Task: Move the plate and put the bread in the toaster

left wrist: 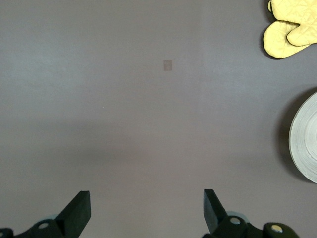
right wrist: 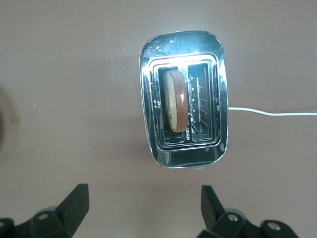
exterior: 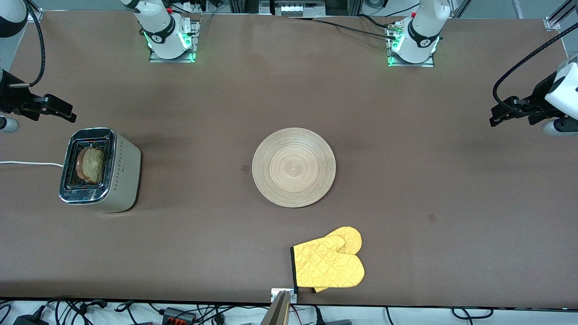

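Observation:
The round light wooden plate [exterior: 293, 167] lies bare at the table's middle; its edge shows in the left wrist view [left wrist: 307, 141]. The toaster [exterior: 125, 171] stands toward the right arm's end of the table, and the bread [exterior: 93, 164] stands in one of its slots. In the right wrist view the bread [right wrist: 176, 100] leans in one slot of the toaster [right wrist: 147, 104]; the other slot is empty. My right gripper [exterior: 63, 113] [right wrist: 143, 206] is open and empty, up beside the toaster. My left gripper [exterior: 501, 115] [left wrist: 146, 210] is open and empty over bare table at the left arm's end.
A yellow oven mitt [exterior: 329, 262] [left wrist: 290, 27] lies nearer to the front camera than the plate, close to the table's front edge. The toaster's white cord [exterior: 27, 163] [right wrist: 272, 113] runs off the right arm's end of the table.

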`<state>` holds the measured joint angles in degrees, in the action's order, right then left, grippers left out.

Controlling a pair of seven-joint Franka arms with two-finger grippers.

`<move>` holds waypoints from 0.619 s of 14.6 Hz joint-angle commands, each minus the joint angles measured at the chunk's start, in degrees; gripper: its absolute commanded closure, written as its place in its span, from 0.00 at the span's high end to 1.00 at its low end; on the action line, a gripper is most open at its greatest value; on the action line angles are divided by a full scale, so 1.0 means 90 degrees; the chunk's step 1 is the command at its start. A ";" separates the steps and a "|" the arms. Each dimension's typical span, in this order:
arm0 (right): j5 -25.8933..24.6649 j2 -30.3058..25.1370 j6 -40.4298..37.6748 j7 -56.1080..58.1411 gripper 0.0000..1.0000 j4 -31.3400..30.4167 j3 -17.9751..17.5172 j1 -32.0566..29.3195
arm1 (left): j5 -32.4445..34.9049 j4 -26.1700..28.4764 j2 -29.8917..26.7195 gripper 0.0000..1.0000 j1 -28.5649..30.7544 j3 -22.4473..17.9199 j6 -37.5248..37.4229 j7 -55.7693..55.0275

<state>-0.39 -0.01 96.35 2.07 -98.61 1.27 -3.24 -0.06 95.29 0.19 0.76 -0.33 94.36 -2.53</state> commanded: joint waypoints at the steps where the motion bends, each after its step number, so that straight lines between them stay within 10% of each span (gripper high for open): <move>1: -0.0054 -0.0126 -0.0041 0.0024 1.00 -0.0089 -0.0073 -0.0041 | -0.0013 -0.0217 0.0096 1.00 0.0013 -0.0012 -0.0152 0.0154; 9: -0.0054 -0.0097 -0.0022 0.0024 1.00 -0.0108 -0.0063 -0.0021 | -0.0013 -0.0217 0.0096 1.00 0.0013 -0.0022 -0.0152 0.0154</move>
<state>-0.39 0.00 96.21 2.07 -98.61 1.18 -3.23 -0.06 95.29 0.19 0.77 -0.35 94.33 -2.53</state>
